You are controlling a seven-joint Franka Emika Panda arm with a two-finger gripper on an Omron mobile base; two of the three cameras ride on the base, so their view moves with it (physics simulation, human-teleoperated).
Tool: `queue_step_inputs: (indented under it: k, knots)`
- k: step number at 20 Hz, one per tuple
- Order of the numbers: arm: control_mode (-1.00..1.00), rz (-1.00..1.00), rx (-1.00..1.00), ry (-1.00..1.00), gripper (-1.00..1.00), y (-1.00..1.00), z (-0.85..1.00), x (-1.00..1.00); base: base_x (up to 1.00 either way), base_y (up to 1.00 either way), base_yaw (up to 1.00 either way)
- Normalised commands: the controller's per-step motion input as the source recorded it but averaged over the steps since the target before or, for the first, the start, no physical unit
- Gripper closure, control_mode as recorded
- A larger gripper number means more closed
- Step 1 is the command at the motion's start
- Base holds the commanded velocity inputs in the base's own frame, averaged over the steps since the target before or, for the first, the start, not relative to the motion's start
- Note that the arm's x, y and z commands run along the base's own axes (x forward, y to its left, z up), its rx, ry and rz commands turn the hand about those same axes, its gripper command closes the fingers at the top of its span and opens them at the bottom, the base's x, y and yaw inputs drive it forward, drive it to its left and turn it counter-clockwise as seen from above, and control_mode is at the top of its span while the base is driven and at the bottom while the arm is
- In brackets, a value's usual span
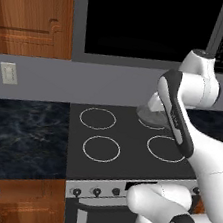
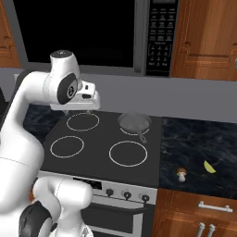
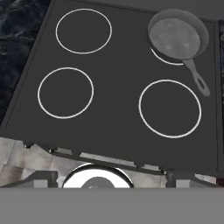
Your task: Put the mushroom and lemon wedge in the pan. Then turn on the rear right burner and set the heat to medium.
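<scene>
Mushroom (image 2: 181,174) and lemon wedge (image 2: 209,167) both lie on the dark worktop (image 2: 194,139) to the right of the stove (image 2: 99,148), near each other but apart, neither in the pan (image 2: 134,123). The pan sits empty on the rear right burner (image 3: 175,59), handle pointing toward the front right burner (image 2: 128,153); nothing loaded yet, and judging by that, both transfers plus the knob (image 2: 145,198) step remain. Claw (image 2: 79,110) hangs above about the middle of the stove, well away from both items, jaws wide and holding nothing.
</scene>
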Motion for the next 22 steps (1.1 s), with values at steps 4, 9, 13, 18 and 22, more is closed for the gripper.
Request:
queue_step_inputs:
  k: [4,9,13,18,22]
  knots:
    - [-1.0,-0.01,0.0,0.06,-1.0,-0.64,0.0,-0.33,0.0,0.0,0.0]
    - [-1.0,-0.05,0.0,0.15,-1.0,-0.7,0.0,-0.06,0.0,0.0,0.0]
    - [-1.0,-0.06,0.0,0.16,-1.0,-0.66,0.0,-0.07,0.0,0.0,0.0]
    - [-1.0,0.0,0.0,0.05,-1.0,-0.61,-0.01,0.0,0.0,0.0,0.0]
    - [-1.0,-0.07,0.0,0.0,-1.0,-0.21,-0.14,0.02,0.0,0.0,0.0]
